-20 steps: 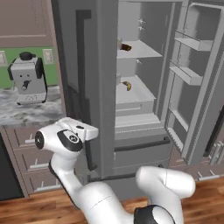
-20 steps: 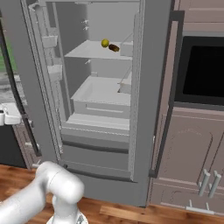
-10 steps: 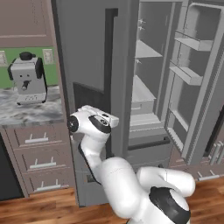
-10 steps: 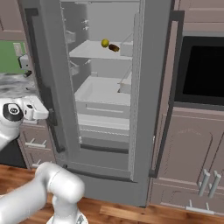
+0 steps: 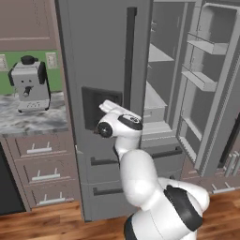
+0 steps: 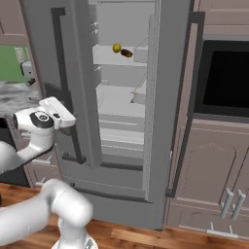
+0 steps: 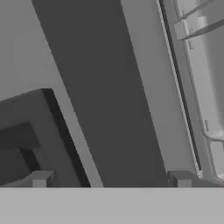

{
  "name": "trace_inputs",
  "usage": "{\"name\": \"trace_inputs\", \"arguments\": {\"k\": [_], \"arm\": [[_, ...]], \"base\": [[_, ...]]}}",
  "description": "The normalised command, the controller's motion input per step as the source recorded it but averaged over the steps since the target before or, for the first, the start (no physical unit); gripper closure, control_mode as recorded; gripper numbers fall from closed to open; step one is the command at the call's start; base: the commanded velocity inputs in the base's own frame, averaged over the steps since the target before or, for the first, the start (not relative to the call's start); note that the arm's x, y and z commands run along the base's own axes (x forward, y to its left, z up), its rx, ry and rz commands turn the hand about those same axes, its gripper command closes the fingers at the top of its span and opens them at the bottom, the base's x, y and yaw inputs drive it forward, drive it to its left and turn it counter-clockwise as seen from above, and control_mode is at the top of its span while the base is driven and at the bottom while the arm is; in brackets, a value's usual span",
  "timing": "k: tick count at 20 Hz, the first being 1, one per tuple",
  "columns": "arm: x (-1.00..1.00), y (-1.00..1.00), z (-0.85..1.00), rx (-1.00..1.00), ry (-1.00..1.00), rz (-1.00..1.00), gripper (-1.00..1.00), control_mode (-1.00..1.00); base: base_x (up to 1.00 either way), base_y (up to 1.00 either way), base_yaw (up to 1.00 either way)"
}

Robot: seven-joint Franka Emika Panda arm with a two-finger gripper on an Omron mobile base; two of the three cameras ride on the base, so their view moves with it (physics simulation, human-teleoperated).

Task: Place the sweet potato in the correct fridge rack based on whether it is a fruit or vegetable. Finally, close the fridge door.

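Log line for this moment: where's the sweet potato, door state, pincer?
sweet potato: on upper fridge rack beside yellow fruit | left door: nearly shut | right door: open | pincer: open, empty, facing left door

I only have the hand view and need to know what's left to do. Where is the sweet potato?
Observer: The sweet potato lies on an upper fridge rack, beside a round yellow fruit.
Operator: Which door am I facing?
Observer: The left door, standing partly open. The open end effector is at its outer face, by the dispenser recess.
Operator: And the other door?
Observer: The right door stands wide open.
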Motion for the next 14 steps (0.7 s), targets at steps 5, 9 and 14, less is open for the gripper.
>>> {"name": "trace_inputs", "arguments": {"k": [5,9,14], "arm": [[0.78,-0.07,0.37,0.05,-0.2,0.02,-1.0,-1.0],[0.99,0.0,0.37,0.03,-0.04,0.0,-1.0,-1.0],[0.87,-0.01,0.37,0.04,0.0,0.0,-1.0,-1.0]], "base": [[0.0,0.0,0.0],[0.0,0.0,0.0],[0.0,0.0,0.0]]}}
